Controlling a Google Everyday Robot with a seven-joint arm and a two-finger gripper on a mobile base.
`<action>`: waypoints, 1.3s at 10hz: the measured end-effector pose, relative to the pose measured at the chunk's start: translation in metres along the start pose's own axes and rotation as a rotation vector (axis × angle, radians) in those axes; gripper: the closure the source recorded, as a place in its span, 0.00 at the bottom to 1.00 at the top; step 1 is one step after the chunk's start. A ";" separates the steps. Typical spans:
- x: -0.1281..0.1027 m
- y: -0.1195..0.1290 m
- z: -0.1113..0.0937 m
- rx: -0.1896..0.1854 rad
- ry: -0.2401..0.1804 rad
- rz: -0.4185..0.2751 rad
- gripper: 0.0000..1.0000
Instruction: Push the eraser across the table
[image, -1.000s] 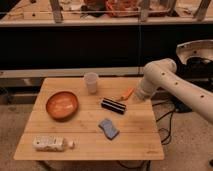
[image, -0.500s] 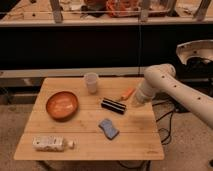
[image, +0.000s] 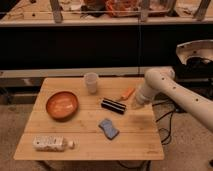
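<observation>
Slatted wooden table (image: 145, 145), eraser (image: 113, 105) lying mid-top. Just right of eraser, low over tabletop: gripper (image: 135, 104), claw pinched closed. Behind eraser: orange stick (image: 127, 93), cup (image: 91, 81).

White rounded arm (image: 172, 91), bulbous joints, hand (image: 136, 104) over table (image: 90, 144)

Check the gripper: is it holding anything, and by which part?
Nothing looks held. The gripper is shut, down near the table, just right of the eraser and beside the orange stick, gripping neither.
</observation>
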 end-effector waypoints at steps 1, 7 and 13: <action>0.001 -0.001 0.005 -0.006 -0.012 0.001 1.00; 0.004 -0.006 0.024 -0.026 -0.050 0.014 1.00; -0.002 -0.018 0.045 -0.046 -0.074 0.026 1.00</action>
